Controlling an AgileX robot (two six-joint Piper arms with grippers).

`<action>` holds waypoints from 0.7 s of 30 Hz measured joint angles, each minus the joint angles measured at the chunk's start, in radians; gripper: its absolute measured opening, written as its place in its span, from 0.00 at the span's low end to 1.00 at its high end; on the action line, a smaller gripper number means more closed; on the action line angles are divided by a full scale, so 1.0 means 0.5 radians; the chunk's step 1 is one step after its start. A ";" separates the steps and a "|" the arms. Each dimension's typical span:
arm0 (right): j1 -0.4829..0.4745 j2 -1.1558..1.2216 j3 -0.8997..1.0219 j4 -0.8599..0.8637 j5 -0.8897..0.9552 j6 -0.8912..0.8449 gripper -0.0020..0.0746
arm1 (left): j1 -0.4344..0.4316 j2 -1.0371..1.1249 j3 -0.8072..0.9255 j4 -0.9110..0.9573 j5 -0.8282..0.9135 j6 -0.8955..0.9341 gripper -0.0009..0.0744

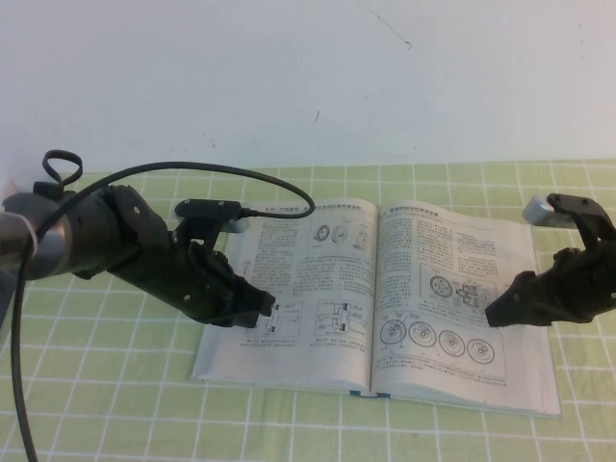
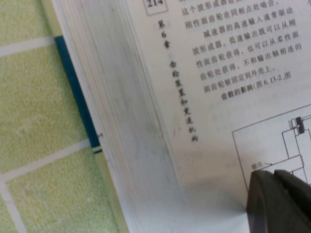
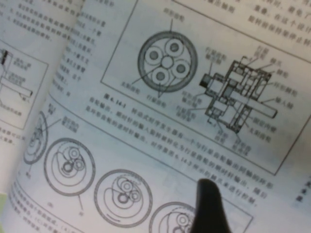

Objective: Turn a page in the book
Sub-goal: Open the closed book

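The book [image 1: 318, 265] lies open and flat on the green checked mat. The page [image 1: 452, 289], with dense text and a row of four round diagrams, is the flat right-hand leaf; it also fills the right wrist view [image 3: 146, 121]. My left gripper [image 1: 268, 308] is shut, its tips resting on the left-hand leaf by a line drawing, as the left wrist view [image 2: 277, 187] shows. My right gripper [image 1: 496, 314] is shut, its tip low over the page near the outermost round diagram, as the right wrist view [image 3: 206, 194] shows. It holds nothing.
The green checked mat [image 1: 115, 404] covers the table, with a white wall behind. A black cable [image 1: 221, 168] arches over the left arm. The book's teal cover edge [image 2: 77, 102] and stacked leaf edges [image 2: 121, 111] show beside the left gripper.
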 joint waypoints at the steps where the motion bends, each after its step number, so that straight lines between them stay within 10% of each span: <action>1: -0.008 0.010 -0.012 0.003 0.010 0.005 0.60 | 0.000 0.000 0.000 0.000 0.000 0.000 0.01; 21: -0.031 0.126 -0.075 0.463 0.276 -0.103 0.60 | 0.000 0.000 0.000 -0.013 -0.004 -0.003 0.01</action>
